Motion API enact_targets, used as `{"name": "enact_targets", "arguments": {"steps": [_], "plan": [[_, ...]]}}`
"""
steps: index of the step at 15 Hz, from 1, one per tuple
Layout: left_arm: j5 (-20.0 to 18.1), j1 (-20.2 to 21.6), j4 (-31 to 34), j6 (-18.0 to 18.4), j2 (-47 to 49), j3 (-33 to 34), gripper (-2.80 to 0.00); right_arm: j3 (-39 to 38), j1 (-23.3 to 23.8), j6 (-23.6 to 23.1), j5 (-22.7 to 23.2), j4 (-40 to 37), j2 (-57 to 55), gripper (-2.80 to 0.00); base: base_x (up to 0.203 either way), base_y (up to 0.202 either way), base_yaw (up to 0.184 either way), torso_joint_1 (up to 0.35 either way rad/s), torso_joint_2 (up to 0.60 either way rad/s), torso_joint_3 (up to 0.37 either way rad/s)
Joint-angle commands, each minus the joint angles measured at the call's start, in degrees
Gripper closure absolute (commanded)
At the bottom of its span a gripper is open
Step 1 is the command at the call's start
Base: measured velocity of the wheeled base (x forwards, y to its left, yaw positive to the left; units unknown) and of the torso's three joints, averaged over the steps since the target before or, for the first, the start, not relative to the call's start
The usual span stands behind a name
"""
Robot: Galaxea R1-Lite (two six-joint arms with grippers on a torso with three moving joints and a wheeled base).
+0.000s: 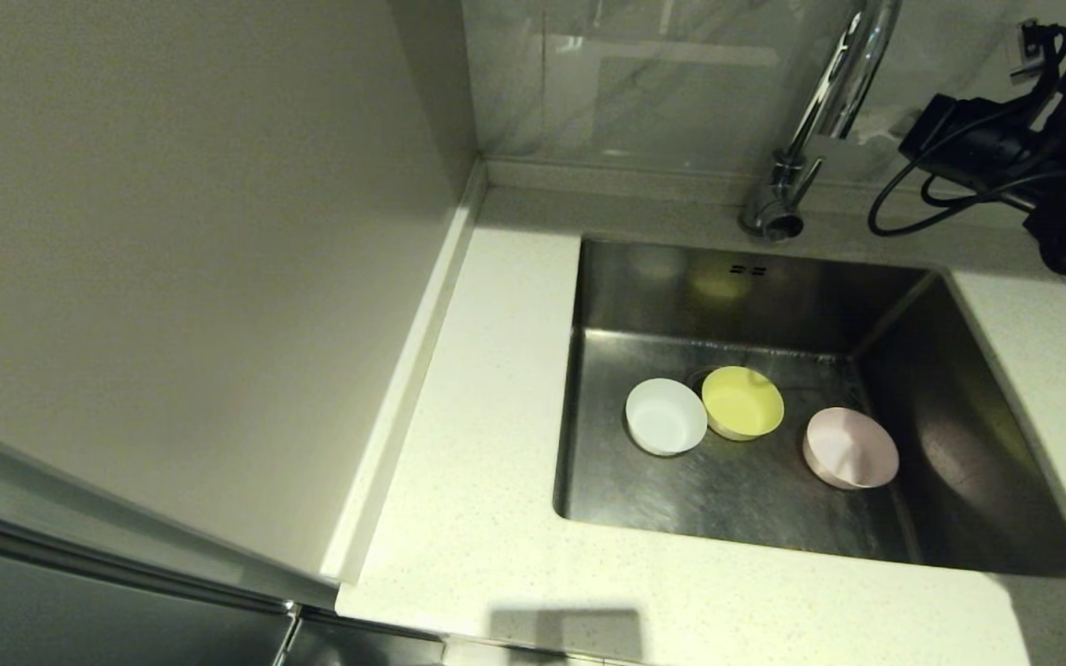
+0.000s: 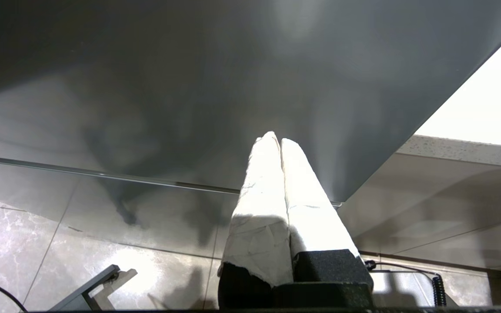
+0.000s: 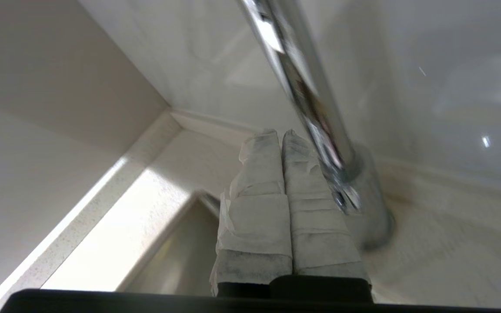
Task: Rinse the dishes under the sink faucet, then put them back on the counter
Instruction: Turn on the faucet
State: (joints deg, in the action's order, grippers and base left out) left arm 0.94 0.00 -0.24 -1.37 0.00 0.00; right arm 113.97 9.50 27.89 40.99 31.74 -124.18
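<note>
- Steel sink: white bowl, yellow-green bowl, pink bowl inside, unrinsed.
- Right tool: fingers together beside the faucet; we fear knocking it.
- Left tool: together, parked below the tabletop.

Faucet spout cut off at top edge, drain mostly hidden under yellow-green bowl

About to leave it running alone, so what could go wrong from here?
1. The right gripper, shut, sits close beside the faucet; it might knock the lever clumsily.
2. The yellow-green bowl partly covers the drain of the sink, so water could pool.
3. It also touches the white bowl; a grasp may nudge both.
</note>
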Motion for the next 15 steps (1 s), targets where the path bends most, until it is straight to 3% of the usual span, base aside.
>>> {"name": "enact_targets", "arguments": {"steps": [1, 15], "plan": [[0.03, 0.00, -0.02, -0.03, -0.09, 0.00, 0.00, -0.06, -1.32, 0.15, 0.32, 2.51, -1.32, 0.00, 0.000, 0.000, 0.000, 0.000, 0.00, 0.000], [0.03, 0.00, -0.02, -0.03, -0.09, 0.00, 0.00, -0.06, -3.26, -0.91, 0.47, 4.12, -4.58, 0.00, 0.000, 0.000, 0.000, 0.000, 0.00, 0.000]]}}
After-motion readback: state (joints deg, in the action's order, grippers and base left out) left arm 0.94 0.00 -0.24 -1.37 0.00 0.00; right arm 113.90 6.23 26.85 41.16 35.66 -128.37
